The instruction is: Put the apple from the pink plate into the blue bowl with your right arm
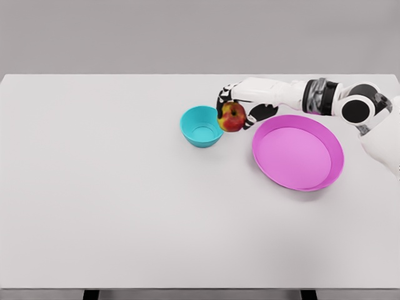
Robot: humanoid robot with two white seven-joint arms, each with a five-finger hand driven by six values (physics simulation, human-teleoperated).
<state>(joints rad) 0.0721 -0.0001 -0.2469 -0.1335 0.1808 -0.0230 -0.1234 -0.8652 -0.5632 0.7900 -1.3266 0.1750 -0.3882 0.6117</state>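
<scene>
A wide white counter (125, 206) fills nearly the whole head view, with a plain grey wall behind its far edge and two dark legs showing under its near edge. The right arm (325, 99) enters from the right edge and stretches leftward, roughly level, above the far rim of the pink plate (299, 153). Its white forearm ends in a black-jointed wrist. The right robot hand (240, 107) has its fingers curled around the apple (232, 117), gripping it from behind and above. The apple is red with a yellow patch and a dark stem dimple facing the camera. It sits between the plate and the blue bowl (201, 126), right against the bowl's right rim, outside the plate.
</scene>
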